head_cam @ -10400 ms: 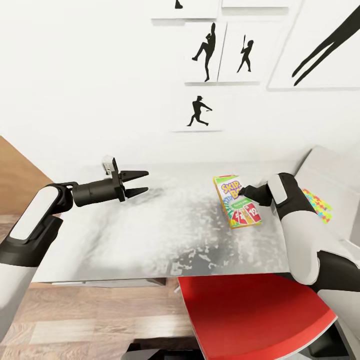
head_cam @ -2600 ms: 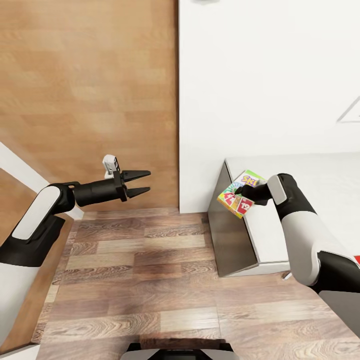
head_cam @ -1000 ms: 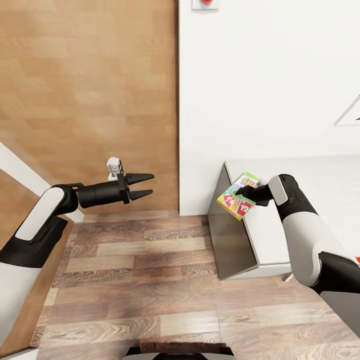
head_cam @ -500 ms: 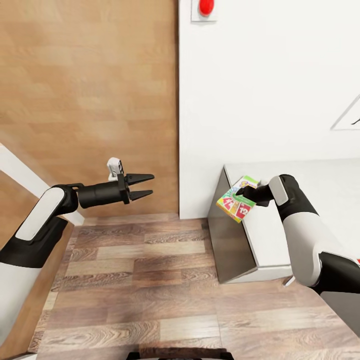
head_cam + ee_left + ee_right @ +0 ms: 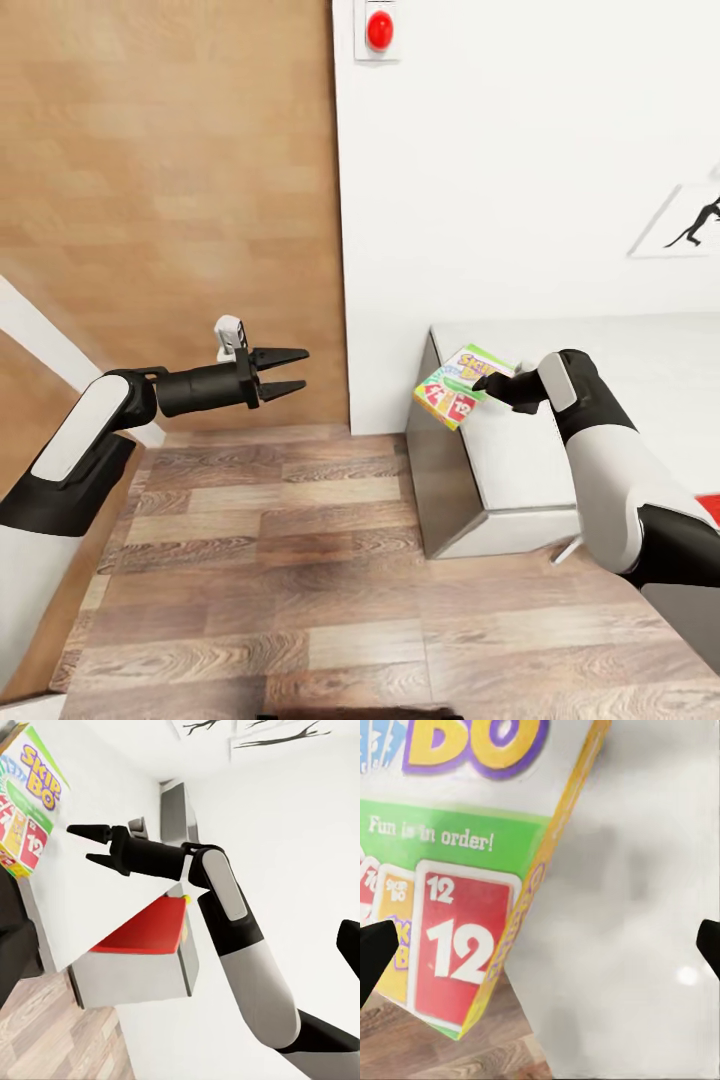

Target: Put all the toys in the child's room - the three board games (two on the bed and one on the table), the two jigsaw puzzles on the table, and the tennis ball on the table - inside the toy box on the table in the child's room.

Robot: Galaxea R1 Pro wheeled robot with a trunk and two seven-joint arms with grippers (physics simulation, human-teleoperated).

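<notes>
While the right gripper (image 5: 484,382) pinches the colourful Skip-Bo card box (image 5: 452,385) by one edge, it may slip; left gripper (image 5: 290,371) fingers stand apart, empty.

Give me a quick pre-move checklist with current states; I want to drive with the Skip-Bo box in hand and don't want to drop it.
1. Skip-Bo box held by right gripper: not ok, the gripper is open and the box is on the table.
2. Grip security: not ok; the box is not in the grip.
3. Left gripper free: ok, open and empty.
4. Box clear of the table: not ok, it lies on the table's end.
5. Toy box located: not ok, not yet sighted.
6. Floor ahead: ok, bare wood.
</notes>
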